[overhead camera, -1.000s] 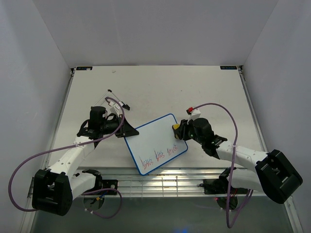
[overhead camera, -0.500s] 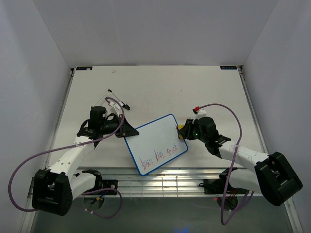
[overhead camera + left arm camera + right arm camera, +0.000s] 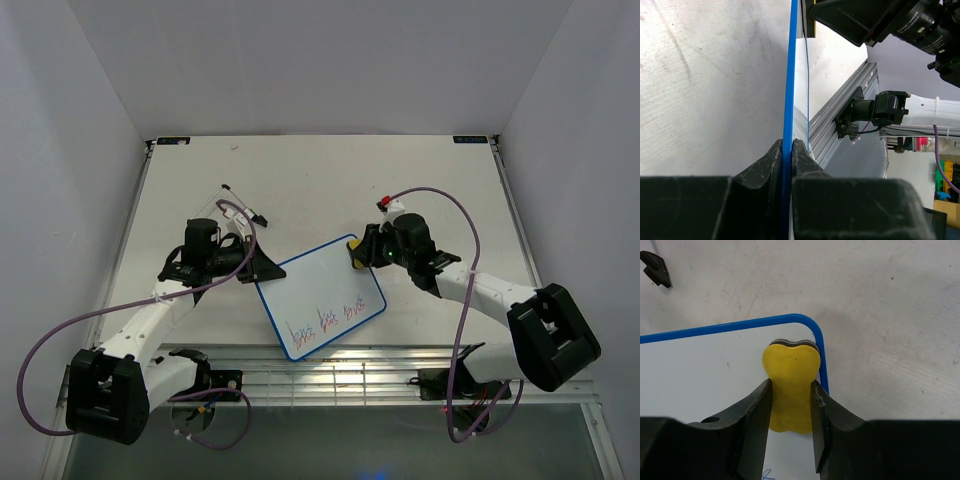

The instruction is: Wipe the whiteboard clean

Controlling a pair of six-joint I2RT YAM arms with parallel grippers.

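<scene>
The whiteboard (image 3: 320,292), white with a thin blue frame, is held tilted above the table with red and blue scribbles (image 3: 322,322) along its near edge. My left gripper (image 3: 256,272) is shut on the board's left edge; the left wrist view shows the blue frame (image 3: 790,90) pinched between the jaws. My right gripper (image 3: 362,254) is shut on a small yellow eraser (image 3: 354,245) over the board's far right corner. In the right wrist view the eraser (image 3: 790,385) sits on the white surface (image 3: 700,375), just inside the blue corner.
A small black clip with thin wires (image 3: 238,208) lies behind the left arm. A slotted aluminium rail (image 3: 330,375) runs along the table's near edge. White walls enclose the table on three sides.
My right gripper with the eraser moved from the board's right edge back and left to its far right corner. The left arm and board stayed still; the scribbles look unchanged.
</scene>
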